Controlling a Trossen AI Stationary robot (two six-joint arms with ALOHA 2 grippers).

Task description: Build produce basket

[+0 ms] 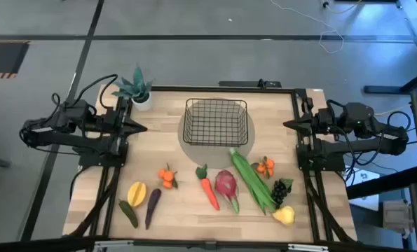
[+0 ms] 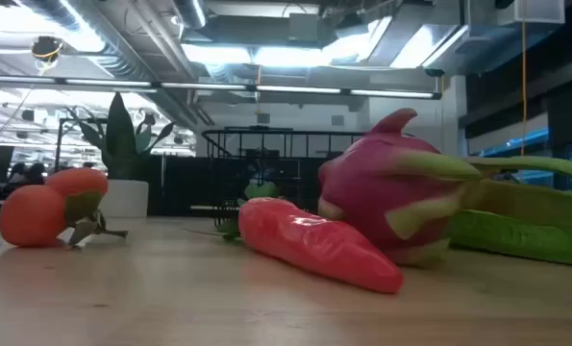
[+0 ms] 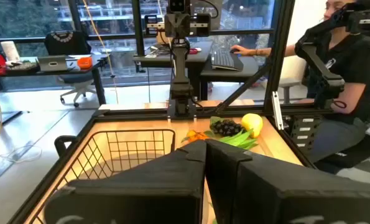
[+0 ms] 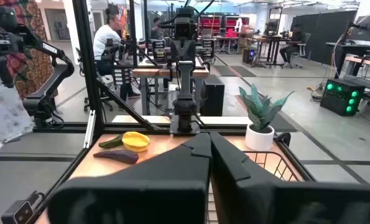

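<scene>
both claws, left claw (image 1: 139, 128) and right claw (image 1: 290, 124), rest pressed together at opposite tabletop edges. basket (image 1: 216, 122) sits empty mid-tabletop; produce lies nearer the front. likely first step: spread one claw, descend squarely over the carrot (image 1: 209, 191), lift cleanly.

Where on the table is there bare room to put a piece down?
Bare wood lies left of the basket, below the potted plant, and right of the basket. The front row, from mango to pear, is crowded.
</scene>
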